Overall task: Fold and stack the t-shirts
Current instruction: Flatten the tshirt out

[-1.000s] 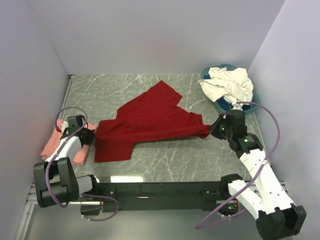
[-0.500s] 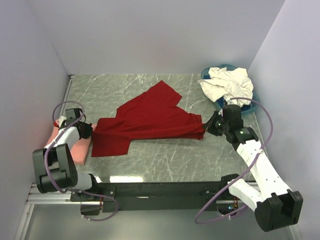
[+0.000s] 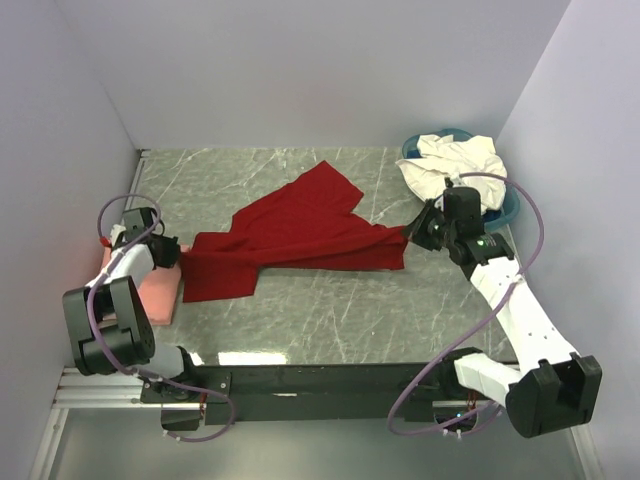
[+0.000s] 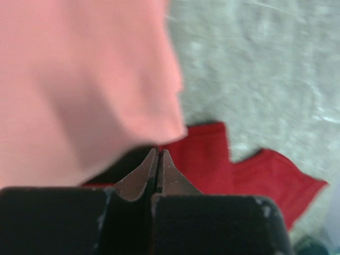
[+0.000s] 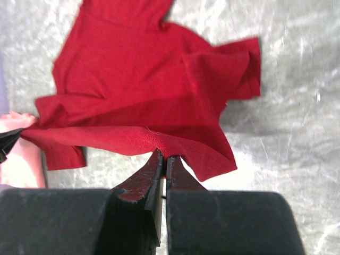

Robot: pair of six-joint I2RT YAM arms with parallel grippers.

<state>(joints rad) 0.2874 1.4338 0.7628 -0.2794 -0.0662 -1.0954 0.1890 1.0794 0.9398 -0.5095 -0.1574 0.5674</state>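
Note:
A deep red t-shirt [image 3: 300, 230] lies stretched across the marble tabletop, its near edge pulled taut between both grippers. My left gripper [image 3: 178, 258] is shut on its left corner, right beside the folded salmon-pink t-shirt [image 3: 160, 292]. In the left wrist view the closed tips [image 4: 158, 151] meet red cloth [image 4: 212, 159] under blurred pink cloth [image 4: 79, 79]. My right gripper [image 3: 408, 232] is shut on the shirt's right hem; the right wrist view shows the hem [image 5: 159, 141] pinched at the tips [image 5: 164, 155]. Cream-white t-shirts [image 3: 455, 170] are heaped at the back right.
The cream heap rests in a round blue basin [image 3: 508, 208] against the right wall. Grey walls close in the left, back and right sides. The arms' black base rail [image 3: 320, 380] runs along the near edge.
Both grippers have moved toward the back, the right one also leftward, dragging the red t-shirt's near edge away from the base rail. The left gripper has shifted beside the pink t-shirt.

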